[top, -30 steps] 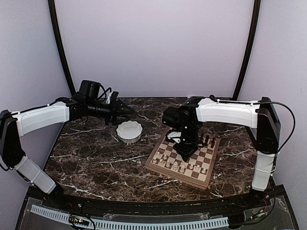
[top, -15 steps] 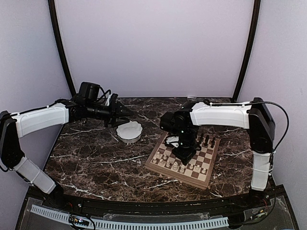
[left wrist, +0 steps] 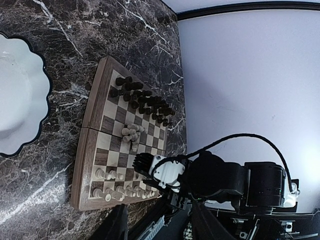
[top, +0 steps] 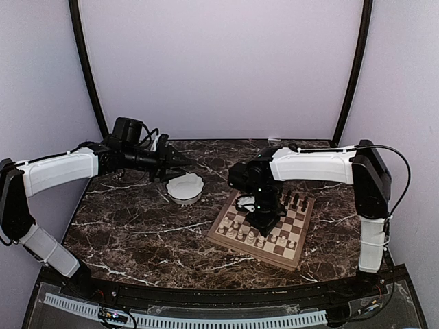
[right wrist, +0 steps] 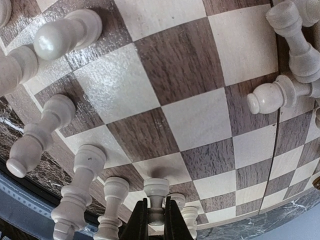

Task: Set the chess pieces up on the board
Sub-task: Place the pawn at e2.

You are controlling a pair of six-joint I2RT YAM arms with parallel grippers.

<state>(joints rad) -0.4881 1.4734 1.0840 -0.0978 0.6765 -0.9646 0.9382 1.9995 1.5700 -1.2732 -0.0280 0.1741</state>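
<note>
The right pincer (right wrist: 156, 222) is pinched narrow on the head of a cream chess piece (right wrist: 158, 191), which sits straight off its tips at a light chessboard (right wrist: 177, 60) square. It would be best to lower it squarely and part the fingers (right wrist: 141, 224) only slightly, since neighbours (right wrist: 114, 200) crowd both sides. Its long axis follows the fingers, base pointing away, toward that square.

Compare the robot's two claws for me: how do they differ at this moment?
The right gripper is low over the board, while the left gripper hangs near the white bowl, off the board. The right gripper is shut on a pale piece; the left gripper's fingers stand apart with nothing between them. The right gripper points down; the left gripper lies nearly level. Both are black, two-fingered claws.
</note>
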